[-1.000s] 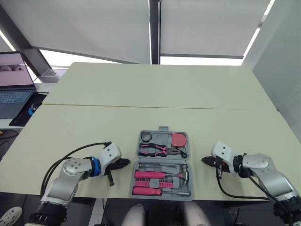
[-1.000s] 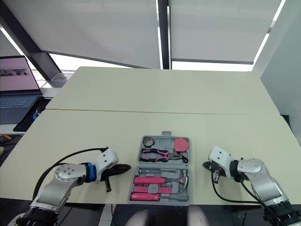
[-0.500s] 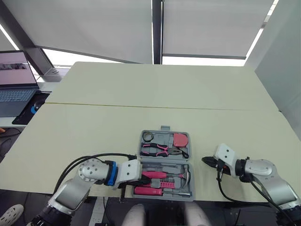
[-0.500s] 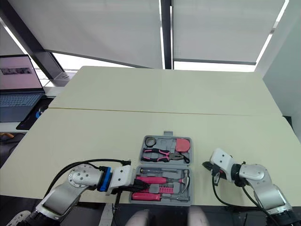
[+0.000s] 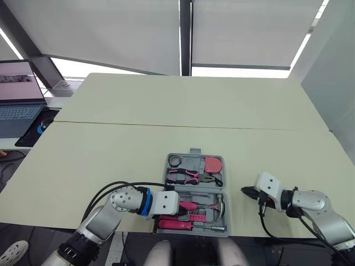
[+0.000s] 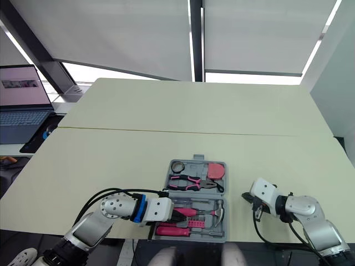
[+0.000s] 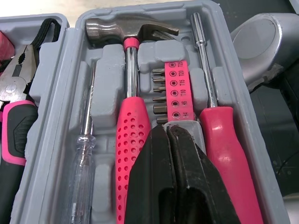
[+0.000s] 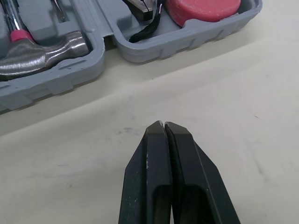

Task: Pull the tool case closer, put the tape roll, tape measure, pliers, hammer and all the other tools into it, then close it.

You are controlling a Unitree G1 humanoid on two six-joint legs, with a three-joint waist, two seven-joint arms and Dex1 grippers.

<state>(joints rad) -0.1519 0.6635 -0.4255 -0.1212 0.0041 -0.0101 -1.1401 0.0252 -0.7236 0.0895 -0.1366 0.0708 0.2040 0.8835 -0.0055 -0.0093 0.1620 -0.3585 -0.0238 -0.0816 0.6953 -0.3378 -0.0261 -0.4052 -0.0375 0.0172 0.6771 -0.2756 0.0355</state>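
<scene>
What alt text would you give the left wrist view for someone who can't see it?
The shut left gripper points into the open grey tool case between the pink-handled hammer and a pink-handled driver, near a pink bit strip. A clear-handled screwdriver and pliers lie to the left of the hammer.

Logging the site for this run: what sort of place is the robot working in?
Likely an office or lab room rather than a workshop: large pale tables butted together, drawn roller blinds along the far wall, and an open laptop off to the robot's left.
</scene>
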